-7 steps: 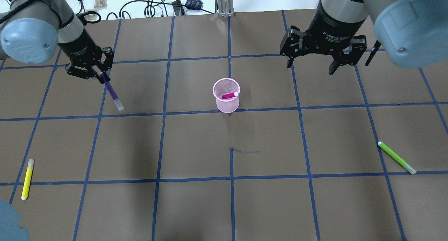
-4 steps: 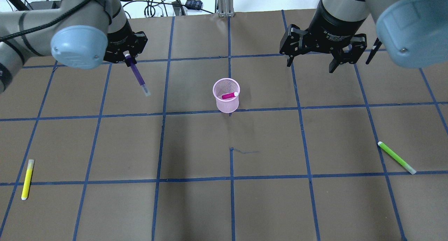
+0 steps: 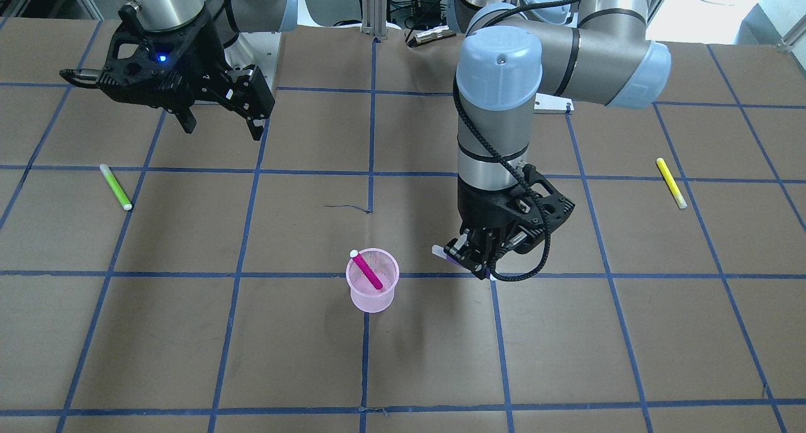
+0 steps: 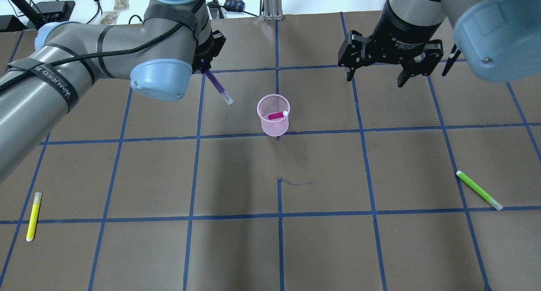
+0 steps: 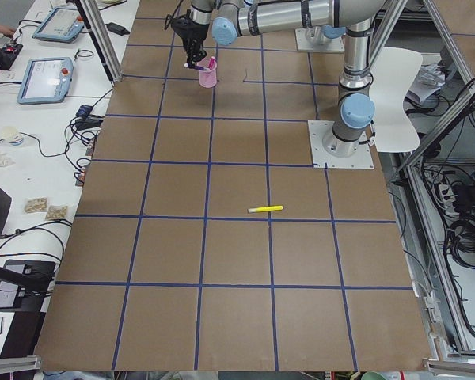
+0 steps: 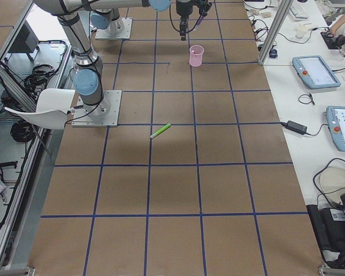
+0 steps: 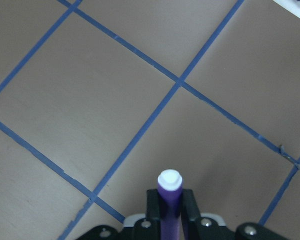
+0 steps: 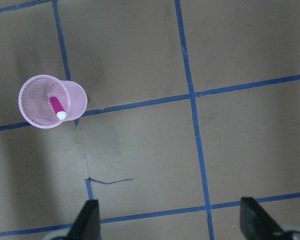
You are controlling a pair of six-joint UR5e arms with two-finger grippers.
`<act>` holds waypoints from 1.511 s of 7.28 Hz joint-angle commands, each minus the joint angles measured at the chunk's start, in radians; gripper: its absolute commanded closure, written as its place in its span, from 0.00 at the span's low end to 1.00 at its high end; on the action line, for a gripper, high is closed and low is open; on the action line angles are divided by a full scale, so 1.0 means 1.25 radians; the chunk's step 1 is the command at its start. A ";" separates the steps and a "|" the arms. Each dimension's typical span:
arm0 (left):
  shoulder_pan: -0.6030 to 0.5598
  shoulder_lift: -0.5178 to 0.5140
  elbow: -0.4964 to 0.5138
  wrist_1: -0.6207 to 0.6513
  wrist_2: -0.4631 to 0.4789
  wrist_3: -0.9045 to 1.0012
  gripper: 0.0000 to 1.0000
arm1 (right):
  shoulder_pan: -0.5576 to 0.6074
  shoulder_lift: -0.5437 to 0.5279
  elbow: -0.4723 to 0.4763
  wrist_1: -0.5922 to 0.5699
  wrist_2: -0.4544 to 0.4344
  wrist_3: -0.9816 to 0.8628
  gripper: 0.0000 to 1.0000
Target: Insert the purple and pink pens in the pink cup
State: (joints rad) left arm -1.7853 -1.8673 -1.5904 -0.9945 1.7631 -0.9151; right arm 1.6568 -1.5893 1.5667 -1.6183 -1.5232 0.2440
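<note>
Left gripper (image 3: 471, 260) pinches the purple pen (image 4: 217, 84), tilted, near the pink cup (image 4: 274, 128), likely for insertion. Right gripper (image 4: 375, 80) hangs spread and empty, out of the way

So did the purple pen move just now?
Yes. The left gripper carried the purple pen rightward in the overhead view, much closer to the pink cup, which stayed put.
</note>
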 commanded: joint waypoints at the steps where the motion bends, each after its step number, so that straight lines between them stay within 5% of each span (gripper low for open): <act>1: -0.050 -0.022 -0.003 0.046 0.000 -0.146 1.00 | 0.001 0.000 0.001 0.000 0.000 -0.001 0.00; 11: -0.112 -0.087 -0.008 0.046 0.015 -0.185 1.00 | 0.001 0.000 0.011 0.000 -0.001 -0.001 0.00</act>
State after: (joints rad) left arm -1.9125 -1.9690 -1.5999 -0.9370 1.7778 -1.1450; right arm 1.6582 -1.5892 1.5797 -1.6184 -1.5248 0.2423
